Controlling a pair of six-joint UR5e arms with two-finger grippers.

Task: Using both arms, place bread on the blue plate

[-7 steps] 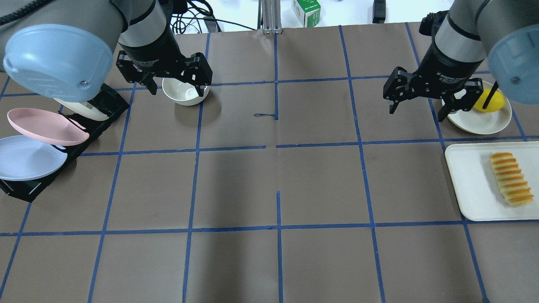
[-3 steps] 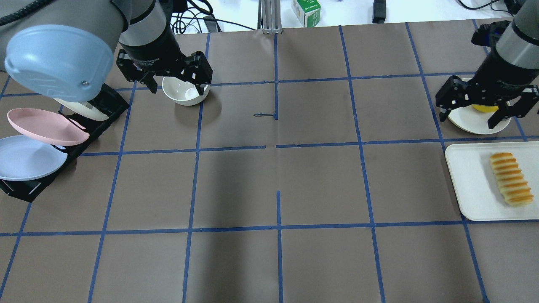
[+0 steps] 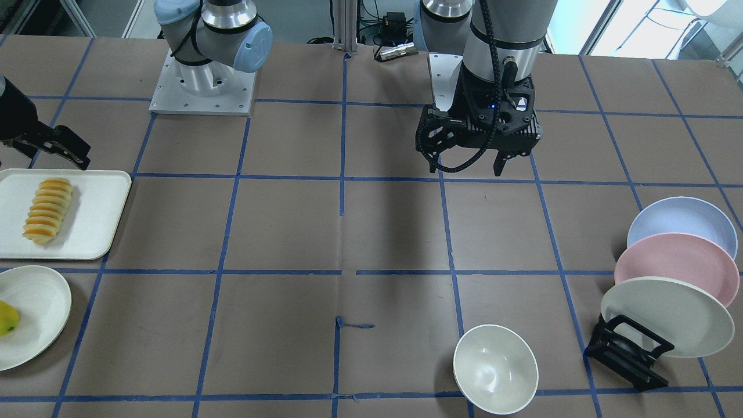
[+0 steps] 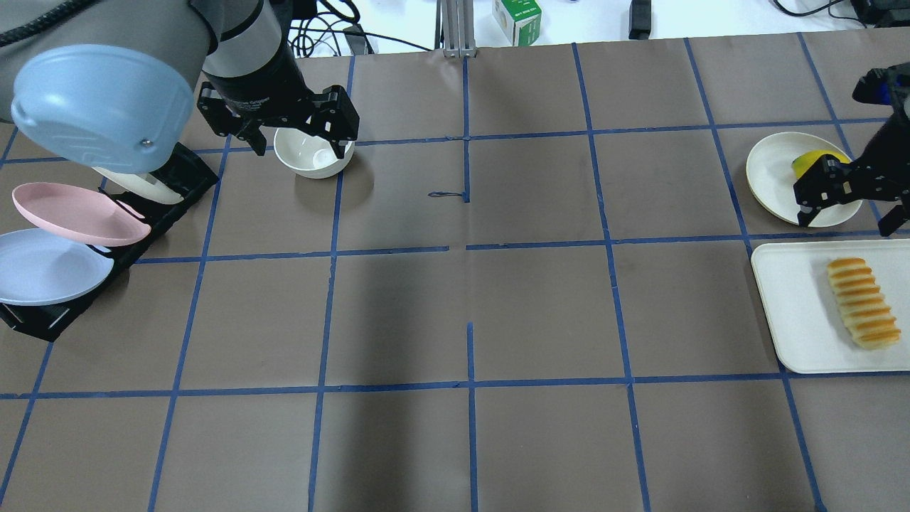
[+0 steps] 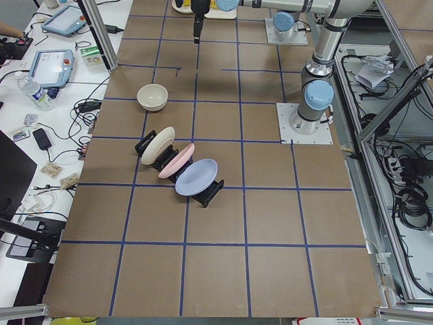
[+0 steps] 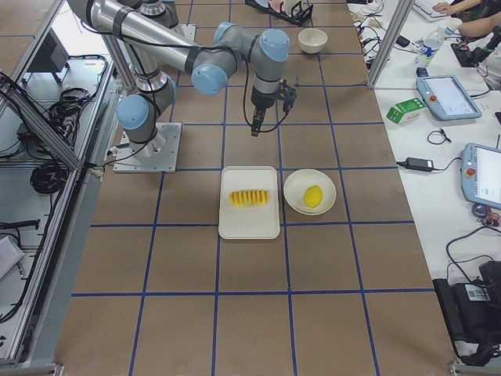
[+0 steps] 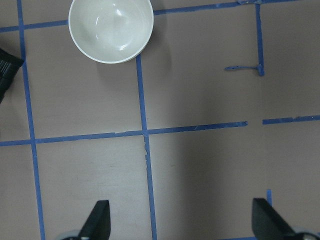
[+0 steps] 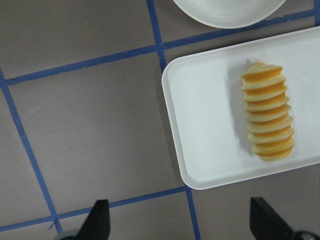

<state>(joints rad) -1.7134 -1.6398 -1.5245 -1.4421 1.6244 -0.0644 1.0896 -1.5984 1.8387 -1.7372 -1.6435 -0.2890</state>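
Overhead exterior view: bread (image 4: pixel 863 304) lies flat on a white tray (image 4: pixel 789 313) at the worktop's right edge, untouched. Blue plate (image 4: pixel 43 267) leans in a black rack (image 4: pixel 43 320) at the left edge, beside the pink plate (image 4: pixel 75 213), on the robot's side of it. Right gripper (image 4: pixel 846 222) hangs near the right edge, just past the tray's far side, jaws spread wide, nothing held. Left gripper (image 4: pixel 302 151) hangs over the left half, jaws equally wide, empty; its wrist view shows a white bowl (image 7: pixel 111 27) ahead.
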